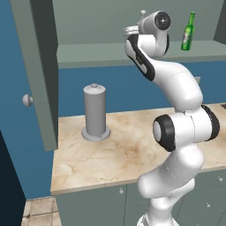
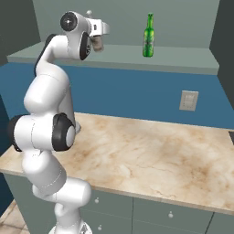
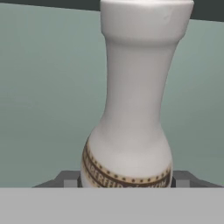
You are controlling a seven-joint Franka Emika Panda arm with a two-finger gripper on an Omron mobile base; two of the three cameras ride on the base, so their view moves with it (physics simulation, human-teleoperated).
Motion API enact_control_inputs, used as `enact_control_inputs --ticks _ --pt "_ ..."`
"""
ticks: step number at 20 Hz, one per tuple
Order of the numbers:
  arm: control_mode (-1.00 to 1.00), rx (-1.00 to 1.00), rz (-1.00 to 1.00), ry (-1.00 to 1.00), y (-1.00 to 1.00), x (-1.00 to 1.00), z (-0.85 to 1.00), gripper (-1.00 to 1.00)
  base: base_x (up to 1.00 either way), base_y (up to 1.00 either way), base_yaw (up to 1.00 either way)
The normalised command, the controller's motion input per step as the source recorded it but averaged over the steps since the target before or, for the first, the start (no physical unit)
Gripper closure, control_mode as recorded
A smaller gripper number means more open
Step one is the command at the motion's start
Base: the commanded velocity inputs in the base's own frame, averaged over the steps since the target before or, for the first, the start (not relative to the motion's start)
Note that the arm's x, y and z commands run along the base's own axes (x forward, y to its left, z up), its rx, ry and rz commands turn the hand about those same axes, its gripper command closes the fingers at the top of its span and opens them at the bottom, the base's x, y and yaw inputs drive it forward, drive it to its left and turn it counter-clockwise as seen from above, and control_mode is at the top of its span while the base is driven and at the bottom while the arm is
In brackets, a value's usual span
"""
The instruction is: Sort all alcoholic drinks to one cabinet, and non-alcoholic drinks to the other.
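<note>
Arm raised high, tool [image 3: 126, 181] gripping pale bottle [image 3: 131, 109].

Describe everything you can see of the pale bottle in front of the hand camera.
The pale bottle looks like matte cream ceramic: a wide light cap, a narrow neck flaring into a rounded body ringed by a brown patterned band with lettering. It stands upright against the grey-green cabinet back, with the gripper shut on its body, one dark fingertip at each side.
</note>
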Motion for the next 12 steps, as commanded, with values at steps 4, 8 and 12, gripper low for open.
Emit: enact_control_inputs --ticks 4,8,12 --pt "-1.0 0.01 0.0 0.02 0.0 0.2 -0.09 1.0 0.0 0.0 0.0" --pt "-1.0 0.01 0.0 0.02 0.0 0.19 -0.08 1.0 0.0 0.0 0.0" --pt "-1.0 0.02 0.0 0.02 0.0 0.18 -0.07 1.0 0.0 0.0 0.0"
